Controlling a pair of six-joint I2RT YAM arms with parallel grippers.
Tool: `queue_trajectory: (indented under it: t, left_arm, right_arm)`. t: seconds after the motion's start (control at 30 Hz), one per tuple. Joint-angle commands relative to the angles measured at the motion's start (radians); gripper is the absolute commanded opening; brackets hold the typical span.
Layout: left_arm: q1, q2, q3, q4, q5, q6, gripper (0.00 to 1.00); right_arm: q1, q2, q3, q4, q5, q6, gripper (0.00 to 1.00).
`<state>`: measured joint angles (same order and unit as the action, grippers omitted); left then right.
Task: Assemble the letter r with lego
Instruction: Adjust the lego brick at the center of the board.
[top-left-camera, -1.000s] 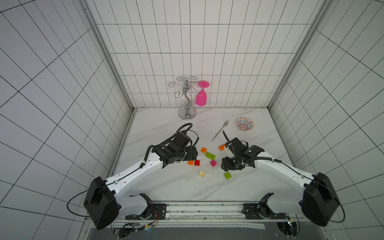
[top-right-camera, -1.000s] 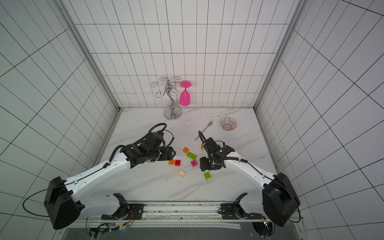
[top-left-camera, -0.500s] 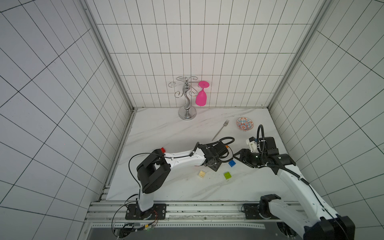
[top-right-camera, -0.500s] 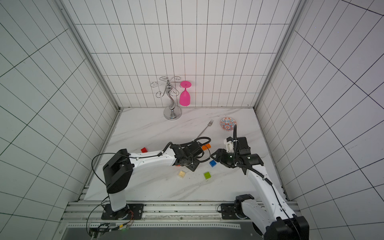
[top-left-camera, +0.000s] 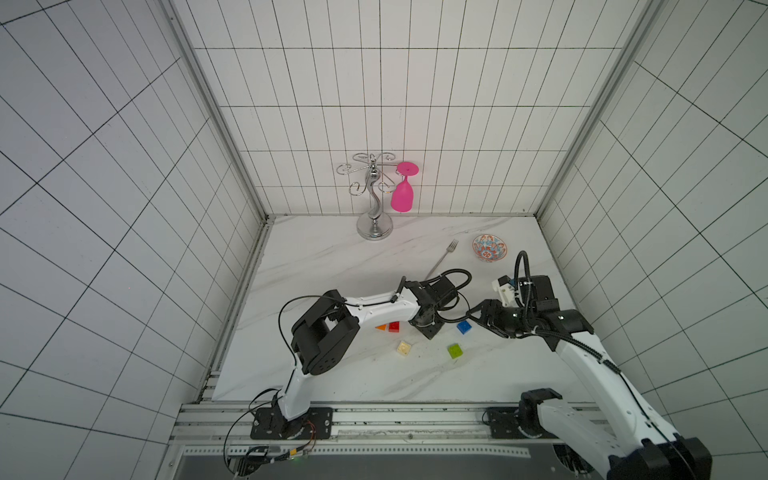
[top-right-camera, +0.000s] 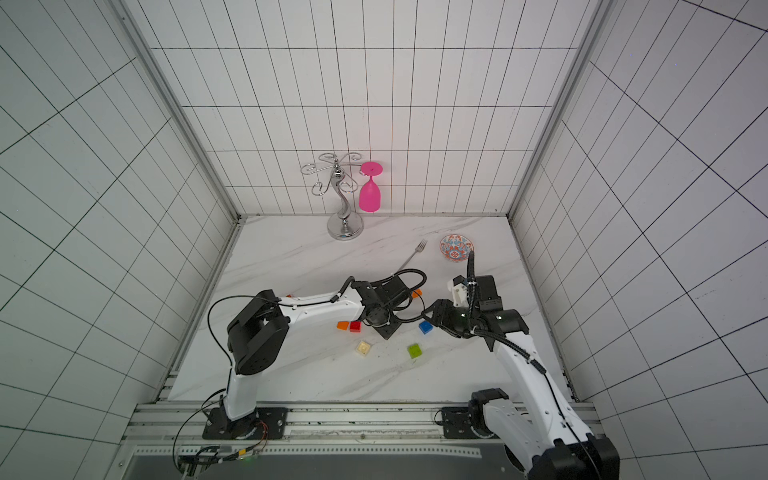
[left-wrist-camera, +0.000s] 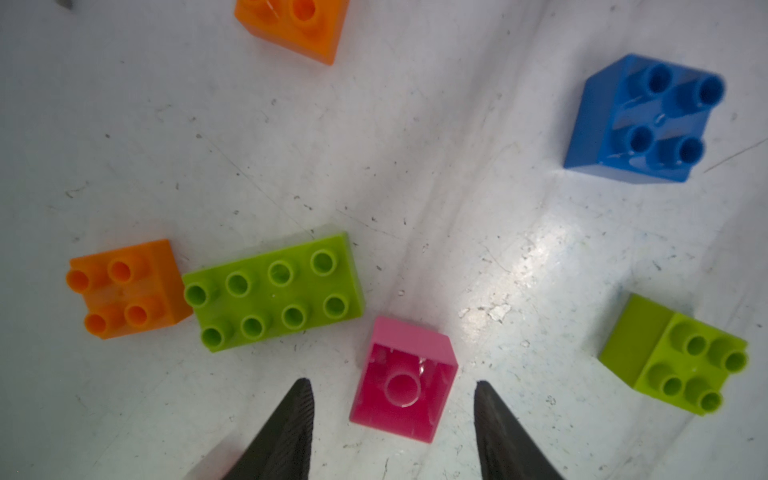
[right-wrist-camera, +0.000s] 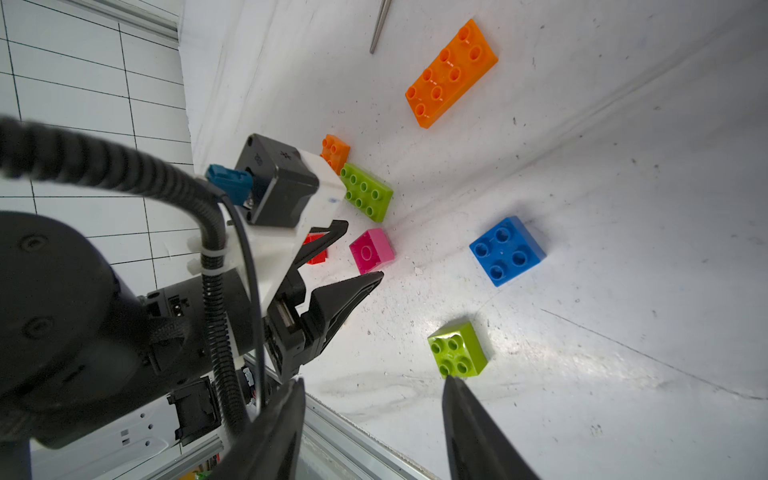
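Note:
The lego lies scattered at mid-table. A pink brick lies studs-down between the fingers of my left gripper, which is open and touches nothing. Beyond it are a long lime brick, an orange square, a blue brick and a lime square. My right gripper is open and empty, just right of the blue brick. Both top views show a red brick, a cream brick and the lime square. A long orange brick lies farther back.
A fork and a patterned bowl lie behind the arms at the right. A chrome glass stand with a pink glass stands at the back wall. The left arm's wrist covers several bricks in both top views.
Over the last second the left arm has swung right across the table to the pink brick. The right arm has drawn back to the right of the blue brick.

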<state>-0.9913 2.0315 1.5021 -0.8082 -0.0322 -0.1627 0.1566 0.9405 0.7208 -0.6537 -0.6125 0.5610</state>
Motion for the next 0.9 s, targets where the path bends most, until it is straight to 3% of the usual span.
queue_trajectory:
  t: [0.0,0.3,0.7,0.87]
  left_arm:
    - [0.004,0.038,0.039,-0.011,0.01,0.033,0.54]
    - [0.003,0.088,0.08,-0.026,-0.004,0.049,0.49]
    - [0.002,0.081,0.076,-0.043,-0.018,0.048,0.22]
    - [0.002,0.013,0.064,-0.06,-0.033,0.025,0.07]
  right_arm:
    - [-0.009,-0.01,-0.019,-0.023,-0.032,0.003,0.56]
    - [-0.009,-0.013,-0.022,-0.024,-0.045,0.004,0.49]
    - [-0.009,-0.033,-0.007,-0.04,-0.019,-0.002,0.49]
    - [0.001,-0.054,0.037,-0.006,-0.059,-0.078,0.6]
